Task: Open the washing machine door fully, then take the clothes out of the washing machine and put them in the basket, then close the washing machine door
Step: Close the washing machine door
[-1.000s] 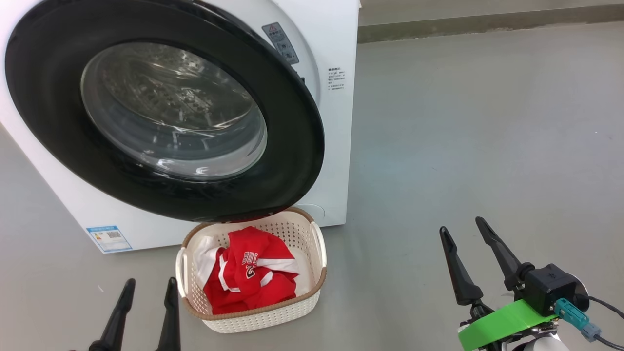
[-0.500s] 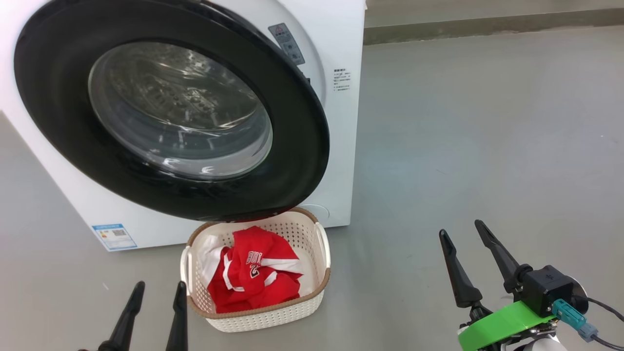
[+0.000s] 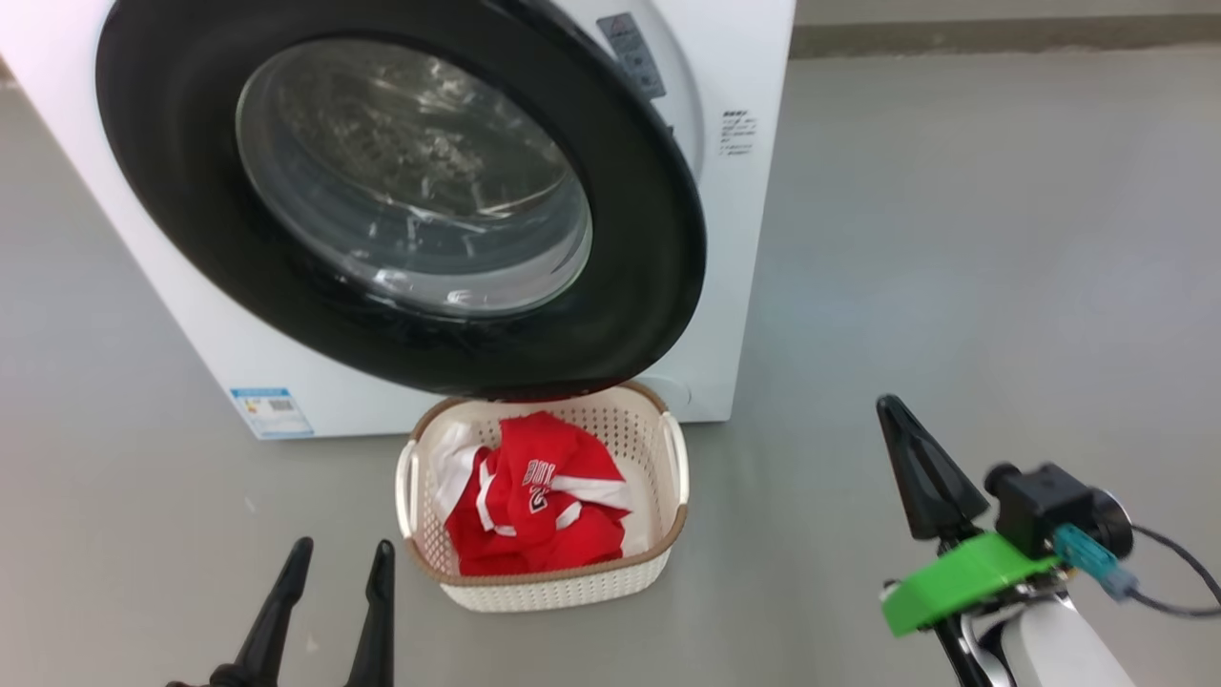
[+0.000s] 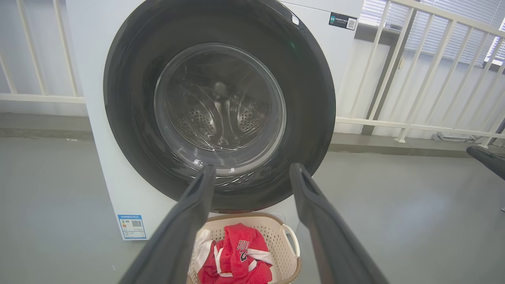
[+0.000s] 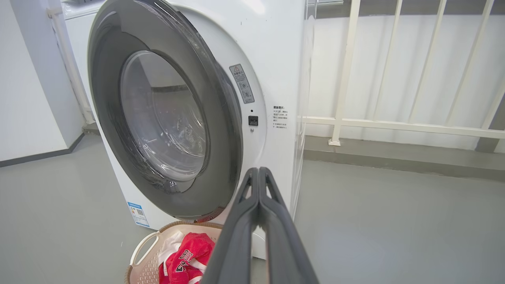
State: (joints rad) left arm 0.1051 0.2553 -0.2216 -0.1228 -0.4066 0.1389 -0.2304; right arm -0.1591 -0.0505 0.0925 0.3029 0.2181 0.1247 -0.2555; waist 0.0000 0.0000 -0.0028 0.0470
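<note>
The left gripper (image 3: 341, 553) hangs low over the floor (image 3: 954, 239) at near left. Its jaws are apart and hold nothing.

Beyond it stands the washing machine (image 3: 191, 315). The washing machine door (image 3: 410, 191) covers most of the front. In the right wrist view the door's right edge stands off the cabinet and the latch socket (image 5: 253, 120) is exposed, so the door is ajar, not latched. The hinge appears to lie on the left.

The door is judged rigid and fairly heavy, swinging on a fixed arc. Its glossy black rim is likely slippery, and the bulging glass should take no load. The advised contact is a flat push on the rim at the right, free edge, where leverage is greatest.

Just in front of the machine, below the door's lower edge, sits the basket (image 3: 553, 592). It is light perforated plastic and would probably slide if nudged. The clothes (image 3: 544, 506) lie inside it as soft, limp red and white fabric. Whether the door clears the basket rim cannot be told.

The right gripper (image 3: 920, 468) hovers at near right, well apart from the door. Its jaws are pressed together on nothing. Closing the door is judged the step in hand.
</note>
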